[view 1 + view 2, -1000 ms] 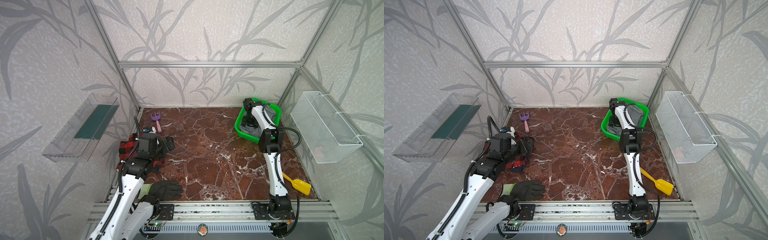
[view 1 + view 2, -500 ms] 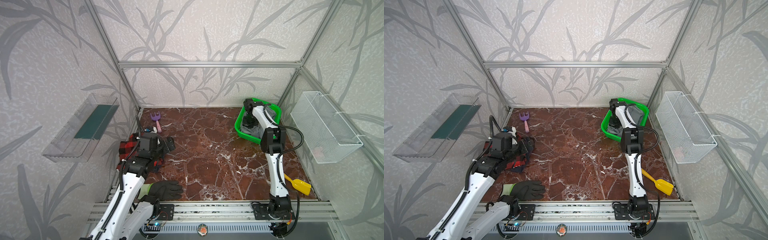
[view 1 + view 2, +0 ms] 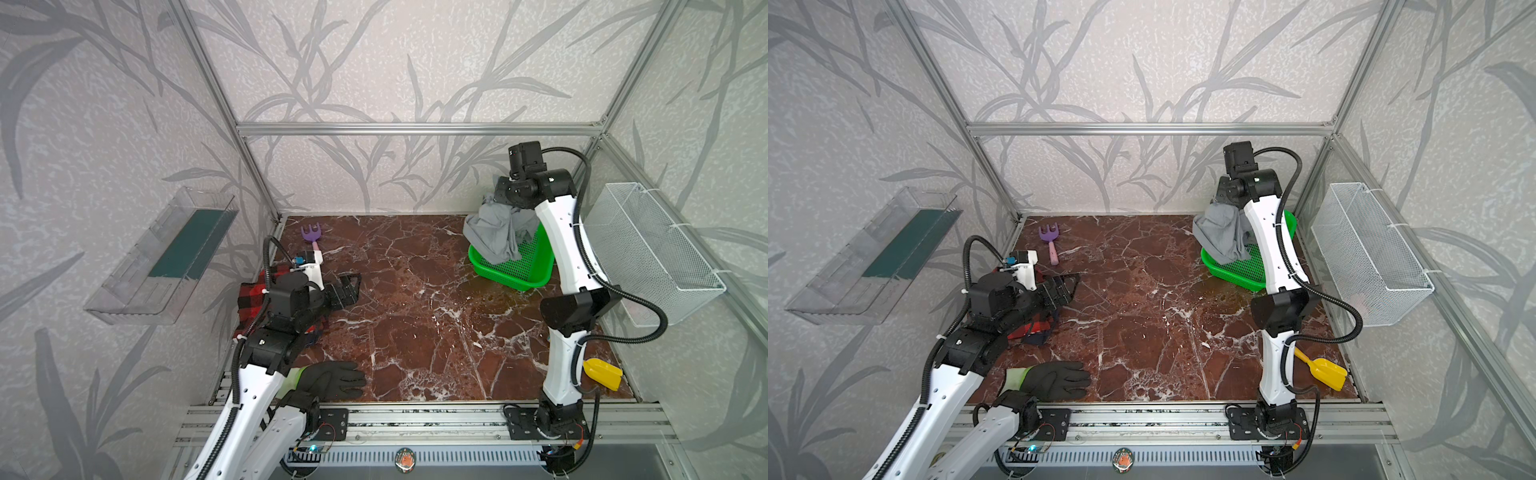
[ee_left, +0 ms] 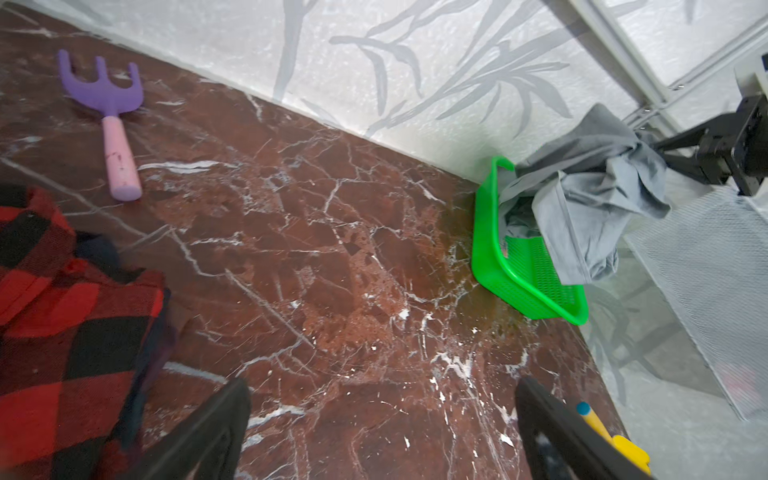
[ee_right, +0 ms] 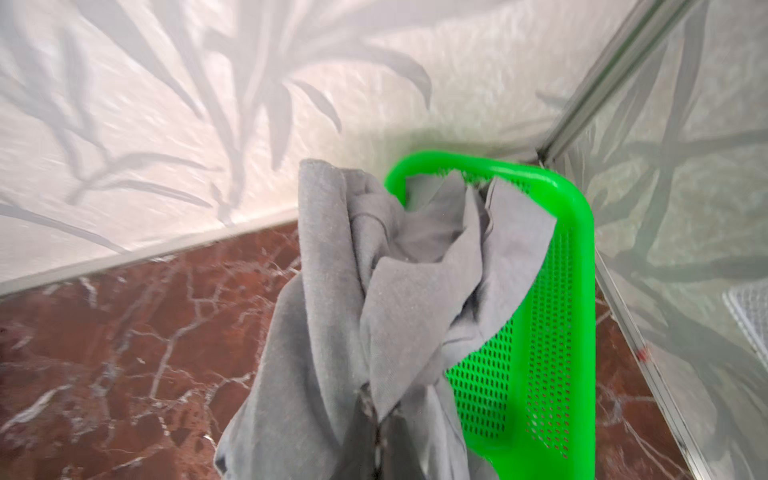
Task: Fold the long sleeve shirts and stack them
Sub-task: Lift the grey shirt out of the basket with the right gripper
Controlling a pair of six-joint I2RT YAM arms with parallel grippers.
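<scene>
While the grey shirt (image 3: 494, 237) was pinched by the right gripper (image 4: 660, 149) over the green basket (image 3: 523, 274), a lift clear of its rim was advised; the left gripper (image 3: 347, 286) was spread.

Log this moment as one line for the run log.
right gripper: shut on grey shirt, hanging over green basket | left gripper: open, empty, beside plaid shirt | folding: not started

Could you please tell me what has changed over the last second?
The right gripper closed on the grey shirt in the basket and rose, lifting most of it out; part still trails inside. The left gripper stays open by the plaid shirt; glove, rake and scoop have not moved.
</scene>
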